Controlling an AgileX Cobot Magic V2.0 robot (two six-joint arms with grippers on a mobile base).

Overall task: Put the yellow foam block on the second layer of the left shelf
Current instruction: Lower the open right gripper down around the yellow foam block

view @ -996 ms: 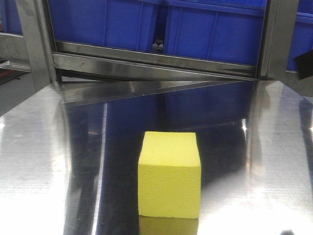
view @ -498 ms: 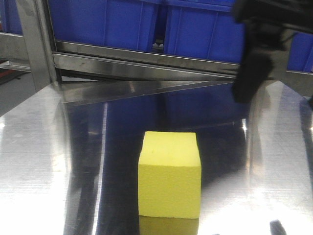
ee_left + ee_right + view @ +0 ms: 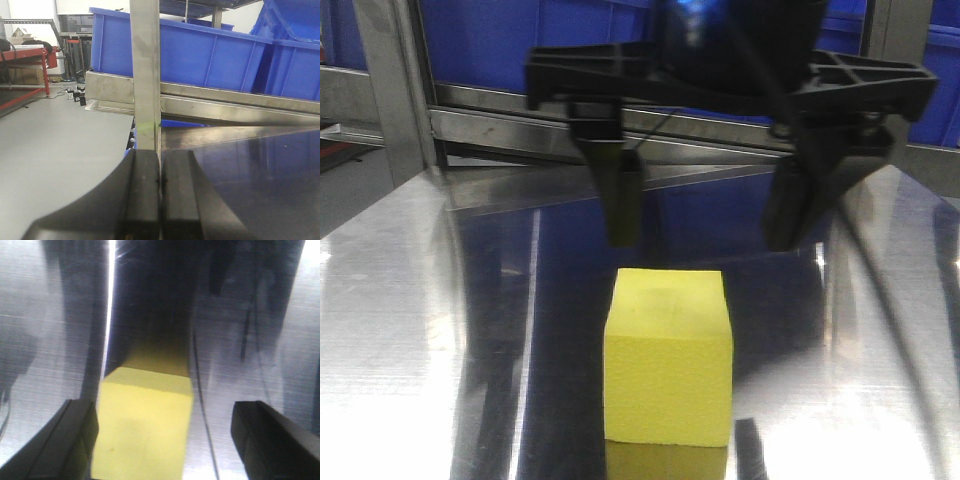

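The yellow foam block (image 3: pixel 668 355) rests on the shiny steel surface (image 3: pixel 410 300), low in the middle of the front view. Just above and behind it hangs my right gripper (image 3: pixel 705 215), open, its two black fingers (image 3: pixel 620 205) spread wider than the block. In the right wrist view the yellow foam block (image 3: pixel 142 422) lies between the fingers, close by the left finger (image 3: pixel 70 440), with a wide gap to the right one. My left gripper (image 3: pixel 160 195) is shut on nothing, facing a steel shelf post (image 3: pixel 145 75). It does not show in the front view.
Blue plastic bins (image 3: pixel 720 55) fill the shelf level behind a steel rail (image 3: pixel 620 125). Steel uprights (image 3: pixel 390 90) stand at the back left and back right. In the left wrist view, grey floor (image 3: pixel 55 150) and a red-framed bench (image 3: pixel 27 52) lie to the left of the post.
My right gripper has swung in from the upper right and now hangs open over the yellow block, which has stayed put. A second ago the gripper barely showed at the right edge.
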